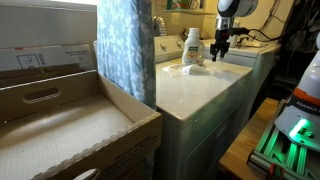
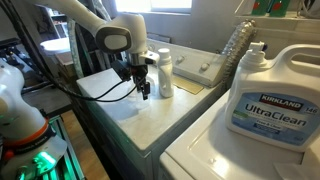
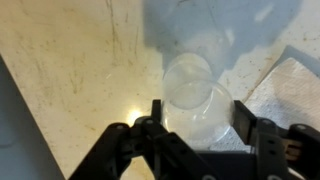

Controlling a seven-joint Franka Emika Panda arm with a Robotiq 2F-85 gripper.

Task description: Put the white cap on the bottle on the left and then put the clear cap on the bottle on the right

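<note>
Clear cap point(image 3: 197, 98) sat between the two fingers of the tool point(image 3: 198, 116) in the wrist view, a see-through round piece with a dark finger point(image 3: 152, 122) against one side and the other finger against the opposite side. The tool was closed partway, to the width of the cap, and had hold of it. Below the cap lay the pale, speckled table point(image 3: 70, 70), and a blue-grey shadow fell across the top of that view.

In both exterior views the tool hung just above the table, pointing straight down, just beside a white bottle point(image 1: 192, 46) that stood upright. The bottle and the tool were near each other but apart. In an exterior view a flat white piece point(image 1: 181, 70) lay on the table in front of the bottle; what it was I could not tell.

Further off stood other things: a large detergent jug point(image 2: 270, 95) on the neighbouring white machine, a silver ribbed hose point(image 2: 232, 45) leaning behind it, a blue patterned curtain point(image 1: 125, 45) and an open cardboard box point(image 1: 60, 130).
</note>
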